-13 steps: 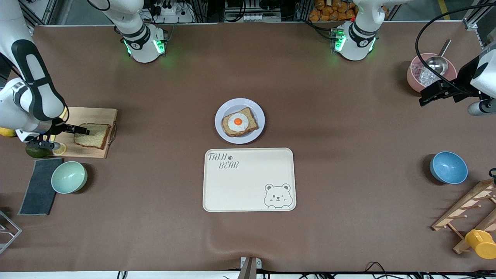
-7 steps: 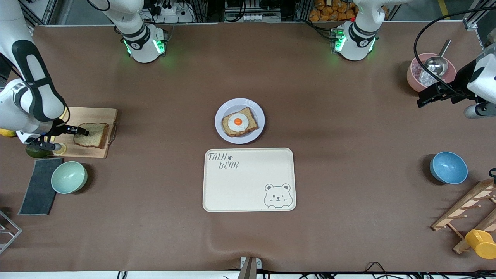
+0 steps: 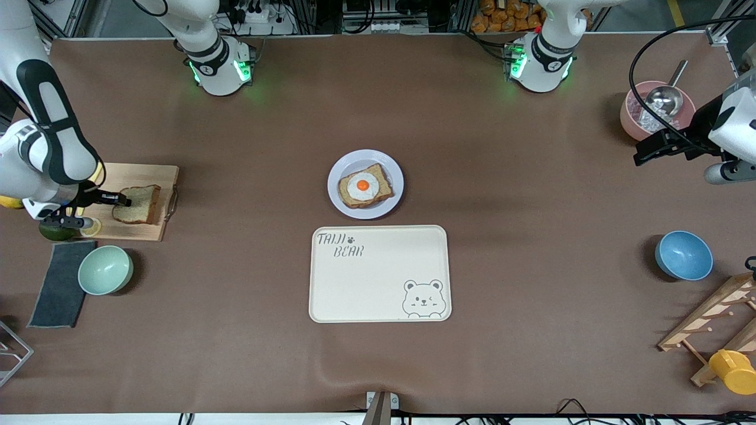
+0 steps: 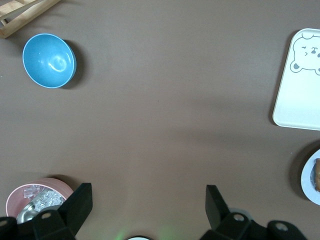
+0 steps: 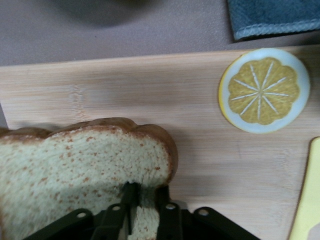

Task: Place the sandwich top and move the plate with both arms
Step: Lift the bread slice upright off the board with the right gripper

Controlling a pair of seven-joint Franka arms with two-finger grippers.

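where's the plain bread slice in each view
Front view: the sandwich top lies on the wooden cutting board at the right arm's end of the table.
Left wrist view: not in it.
Right wrist view: it fills the foreground, pinched at its edge by the right pincer.
Shared landmark: the cutting board.

The right gripper hides part of the brown wholemeal bread slice's edge. The round lavender-white plate is cut off in the left wrist view.
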